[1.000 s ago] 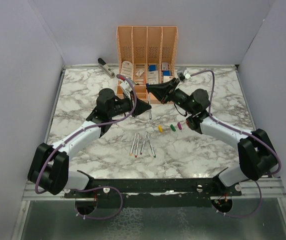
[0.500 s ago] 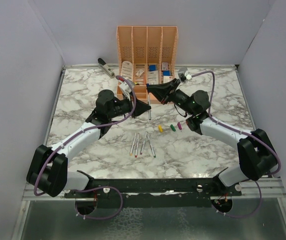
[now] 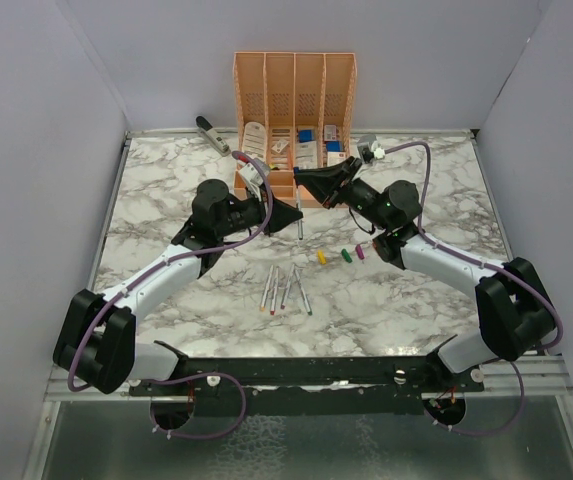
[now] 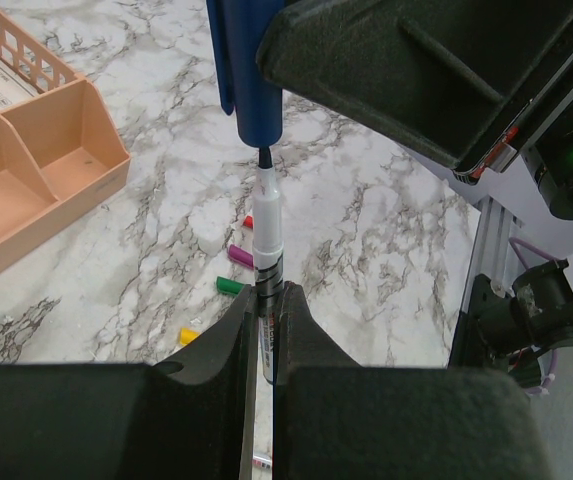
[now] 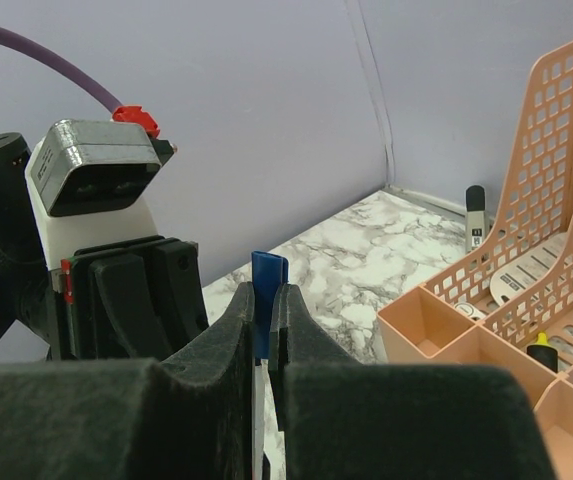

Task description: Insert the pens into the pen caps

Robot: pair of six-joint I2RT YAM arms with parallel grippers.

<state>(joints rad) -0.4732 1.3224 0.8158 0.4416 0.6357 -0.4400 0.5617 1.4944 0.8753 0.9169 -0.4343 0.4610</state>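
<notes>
My left gripper (image 4: 266,305) (image 3: 297,213) is shut on a silver-grey pen (image 4: 268,225) (image 3: 299,222) and holds it upright above the table's middle. The pen's dark tip sits right at the mouth of the blue pen cap (image 4: 245,70) (image 5: 266,282). My right gripper (image 5: 268,300) (image 3: 299,180) is shut on that cap, directly above the pen. Several more pens (image 3: 284,289) lie side by side on the marble nearer the arm bases. Loose caps lie in a row to their right: yellow (image 3: 321,257), green (image 3: 346,255), purple (image 3: 360,253), and a red one (image 4: 248,221).
A peach desk organiser (image 3: 294,100) (image 5: 526,300) with small items stands at the back centre, close behind both grippers. A grey stapler (image 3: 211,135) lies at the back left. White walls close in the marble table (image 3: 166,190) on three sides.
Both grippers keep their hold. The pen and the blue cap have not moved, staying lined up tip to mouth.
</notes>
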